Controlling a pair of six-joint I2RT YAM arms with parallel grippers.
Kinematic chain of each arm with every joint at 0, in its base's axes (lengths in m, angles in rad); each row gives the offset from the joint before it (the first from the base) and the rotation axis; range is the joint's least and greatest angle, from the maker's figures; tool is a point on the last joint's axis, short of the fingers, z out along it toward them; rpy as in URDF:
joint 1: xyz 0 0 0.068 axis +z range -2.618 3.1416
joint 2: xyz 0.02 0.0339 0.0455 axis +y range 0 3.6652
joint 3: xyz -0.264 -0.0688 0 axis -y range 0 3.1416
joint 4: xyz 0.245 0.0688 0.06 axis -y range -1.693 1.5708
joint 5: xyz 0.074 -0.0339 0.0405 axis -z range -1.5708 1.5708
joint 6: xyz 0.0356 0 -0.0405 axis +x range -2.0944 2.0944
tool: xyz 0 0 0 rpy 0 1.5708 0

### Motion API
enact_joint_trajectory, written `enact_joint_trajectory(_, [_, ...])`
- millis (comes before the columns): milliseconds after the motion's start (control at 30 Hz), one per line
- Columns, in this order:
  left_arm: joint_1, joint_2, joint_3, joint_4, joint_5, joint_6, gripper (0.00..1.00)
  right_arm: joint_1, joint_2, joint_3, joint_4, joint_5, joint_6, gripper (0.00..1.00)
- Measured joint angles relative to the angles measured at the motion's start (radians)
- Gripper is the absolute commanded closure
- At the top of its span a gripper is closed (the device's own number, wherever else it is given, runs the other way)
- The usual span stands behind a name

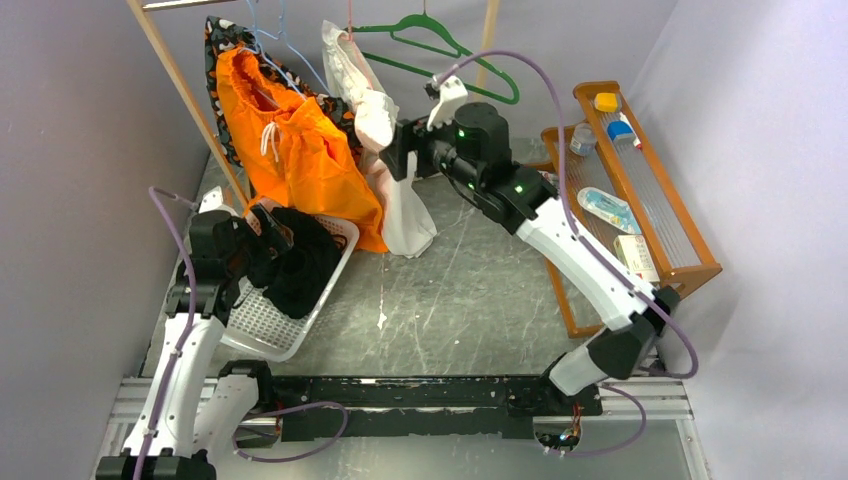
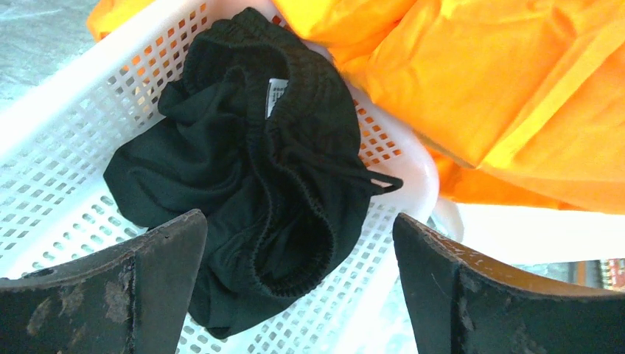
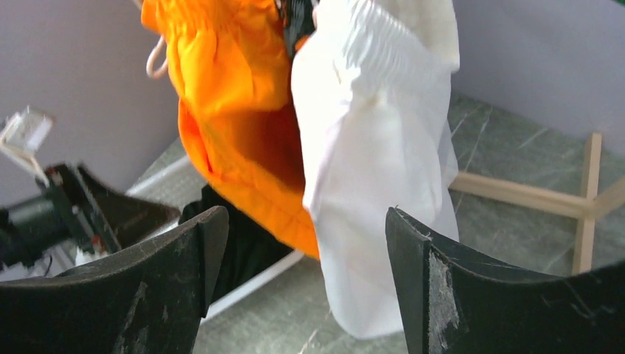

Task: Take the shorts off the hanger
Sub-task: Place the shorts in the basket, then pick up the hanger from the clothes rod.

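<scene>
The bright orange shorts (image 1: pixel 295 150) hang from a thin blue hanger (image 1: pixel 285 45) on the wooden rail, with the white drawstring dangling in front. Their lower hem drapes over the far edge of the white basket (image 1: pixel 265 330). My left gripper (image 1: pixel 262 240) hovers open over the basket, and its fingers (image 2: pixel 158 258) frame a crumpled black garment (image 2: pixel 258 162) lying inside. The shorts (image 2: pixel 516 96) fill that view's upper right. My right gripper (image 1: pixel 395 155) is open and level with a hanging white garment (image 3: pixel 376 147). The shorts (image 3: pixel 228 96) hang just left of that garment. Nothing is gripped.
Green hangers (image 1: pixel 440 50) hang on the rail at the back right. A wooden shelf (image 1: pixel 640 180) with small items stands to the right. The slanted wooden rack post (image 1: pixel 190 100) rises on the left, and a wooden base bar (image 3: pixel 516 192) lies on the grey tabletop.
</scene>
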Motion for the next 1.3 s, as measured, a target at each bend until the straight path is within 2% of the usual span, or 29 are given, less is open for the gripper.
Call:
enact_joint_trajectory(133, [0.0, -0.031, -0.051, 0.003, -0.006, 0.035, 0.0, 0.0, 0.119, 0.129, 0.005, 0.023, -0.003, 0.22])
enact_joint_trajectory(333, [0.0, -0.039, -0.06, 0.003, -0.019, 0.061, 0.0, 0.0, 0.227, 0.194, 0.033, 0.067, -0.027, 0.29])
enact_joint_trajectory(467, [0.0, -0.027, -0.06, -0.002, -0.036, 0.063, 0.0, 0.0, 0.331, 0.34, 0.016, 0.079, -0.051, 0.36])
enact_joint_trajectory(567, [-0.001, -0.02, -0.06, -0.016, -0.045, 0.061, 0.01, 0.001, 0.394, 0.436, -0.002, 0.1, -0.07, 0.38])
enact_joint_trajectory(733, [-0.003, -0.025, -0.06, -0.019, -0.064, 0.06, 0.01, 0.003, 0.445, 0.481, -0.016, 0.134, -0.108, 0.4])
enact_joint_trajectory(800, [-0.003, -0.025, -0.06, -0.02, -0.073, 0.06, 0.0, 0.004, 0.465, 0.507, -0.025, 0.148, -0.124, 0.51])
enact_joint_trajectory(867, [-0.003, -0.025, -0.06, -0.022, -0.078, 0.06, 0.0, 0.005, 0.486, 0.536, -0.032, 0.159, -0.143, 0.56])
enact_joint_trajectory(1000, [-0.003, -0.026, -0.06, -0.025, -0.087, 0.06, 0.0, 0.006, 0.507, 0.576, -0.047, 0.149, -0.175, 0.78])
enact_joint_trajectory(1100, [-0.003, -0.032, -0.06, -0.029, -0.094, 0.06, 0.01, 0.008, 0.512, 0.595, -0.061, 0.145, -0.192, 0.85])
enact_joint_trajectory(1200, [-0.003, -0.035, -0.06, -0.032, -0.095, 0.059, 0.0, 0.007, 0.511, 0.595, -0.06, 0.155, -0.209, 0.98])
enact_joint_trajectory(1300, [-0.003, -0.036, -0.06, -0.041, -0.102, 0.055, 0.0, 0.008, 0.509, 0.584, -0.043, 0.147, -0.24, 1.0])
